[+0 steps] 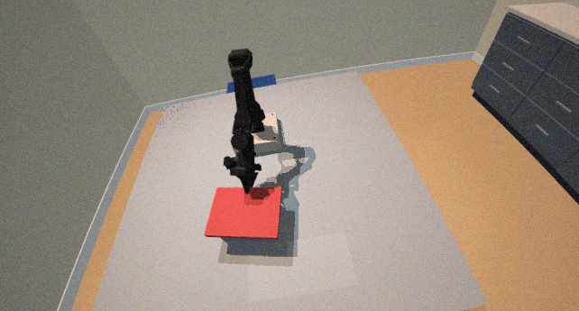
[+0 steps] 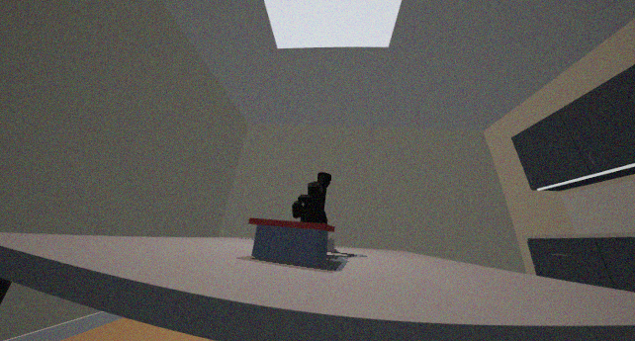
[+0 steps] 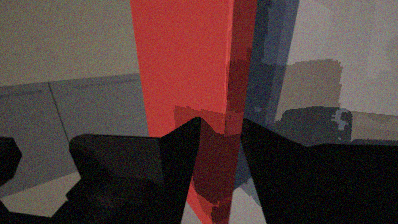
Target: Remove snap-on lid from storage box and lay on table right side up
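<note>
The red lid (image 1: 245, 216) (image 2: 289, 224) (image 3: 185, 55) lies flat on top of the blue-grey storage box (image 1: 252, 245) (image 2: 290, 245) (image 3: 276, 55), which stands on the table (image 1: 361, 187) (image 2: 420, 290). The lid overhangs the box sides. My gripper (image 1: 247, 191) (image 3: 220, 123) is shut on the lid's edge nearest the arm's base, one finger on the top face and the other on the underside. In the exterior view the fingertips are hidden behind the lid.
The arm's pale base block (image 1: 271, 129) stands behind the gripper, away from the box. A blue panel (image 1: 263, 81) is at the far table edge. Dark drawers (image 1: 514, 70) stand off to the right, beyond the table.
</note>
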Robot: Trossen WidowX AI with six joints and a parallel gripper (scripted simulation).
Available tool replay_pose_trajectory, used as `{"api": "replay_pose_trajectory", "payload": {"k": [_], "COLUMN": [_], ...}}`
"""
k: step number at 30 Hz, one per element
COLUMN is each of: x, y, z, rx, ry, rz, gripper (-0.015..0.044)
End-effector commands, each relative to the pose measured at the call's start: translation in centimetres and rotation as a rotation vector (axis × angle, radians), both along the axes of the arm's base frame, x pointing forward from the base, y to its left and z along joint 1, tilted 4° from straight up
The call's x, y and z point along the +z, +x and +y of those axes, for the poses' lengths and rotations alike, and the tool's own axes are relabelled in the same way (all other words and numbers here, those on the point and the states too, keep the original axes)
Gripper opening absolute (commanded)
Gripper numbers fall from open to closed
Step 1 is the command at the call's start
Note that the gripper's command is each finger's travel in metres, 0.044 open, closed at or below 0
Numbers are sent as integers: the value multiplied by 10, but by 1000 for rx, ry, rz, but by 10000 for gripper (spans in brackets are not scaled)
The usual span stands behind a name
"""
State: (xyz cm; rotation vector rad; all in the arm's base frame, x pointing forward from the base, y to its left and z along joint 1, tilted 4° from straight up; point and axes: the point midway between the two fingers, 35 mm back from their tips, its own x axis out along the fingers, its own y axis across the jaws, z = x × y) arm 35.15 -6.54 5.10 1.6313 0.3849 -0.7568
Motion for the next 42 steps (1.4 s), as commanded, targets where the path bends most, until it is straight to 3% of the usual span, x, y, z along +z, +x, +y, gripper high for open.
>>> {"api": "replay_pose_trajectory", "payload": {"k": [1,42], "x": [1,9], "y": [0,-1], "z": [0,0], "rx": [0,0], "ry": [0,0], "rz": [0,0], "gripper": [0,0]}}
